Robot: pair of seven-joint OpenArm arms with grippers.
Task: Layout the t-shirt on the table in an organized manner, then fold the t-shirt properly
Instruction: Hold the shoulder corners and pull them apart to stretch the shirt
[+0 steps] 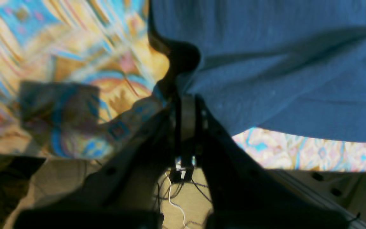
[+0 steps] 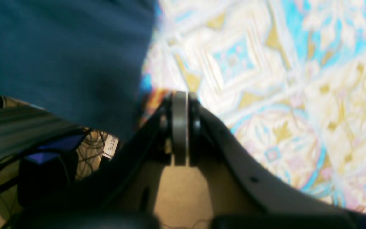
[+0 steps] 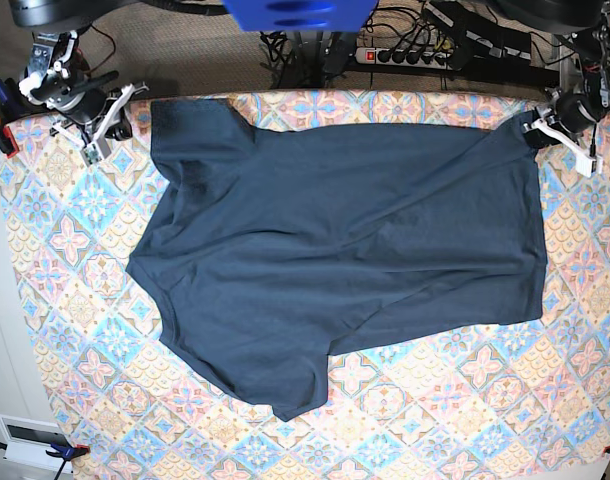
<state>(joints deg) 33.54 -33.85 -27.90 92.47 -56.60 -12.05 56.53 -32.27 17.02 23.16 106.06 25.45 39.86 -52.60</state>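
Two arms: both sit at the far edge of the tabletop [image 3: 75, 330], one in each upper corner of the base view.
Garment: the t-shirt [image 3: 345, 240] lies spread over the middle of the tabletop, dark navy, plain, with broad soft creases across it.
Garment orientation: the straight hem edge runs down the right side of the base view; the sleeves and shoulder end lie toward the left, one sleeve reaching the upper left and the other pointing to the lower centre.
Garment edges: the top edge runs close along the far rim of the tabletop; patterned cloth shows along the left, bottom and right.
Left pincer [image 3: 533, 128]: upper right of the base view, at the upper right corner of the shirt. In the left wrist view its jaws are pressed together and pinching the t-shirt [image 1: 281, 70] at a gathered edge, the fabric drawn up into a small fold at the tips.
Right pincer [image 3: 135, 100]: upper left of the base view, just beside the shirt's upper left corner. In the right wrist view the pincer [image 2: 180, 95] has its pads pressed flat together with nothing seen between them; the t-shirt [image 2: 59, 54] fills the upper left of that frame, beside the tips and apart from them.
Image quality: both wrist views are blurred.
Surroundings: a power strip [image 3: 410, 55] and cables lie on the floor beyond the far rim.
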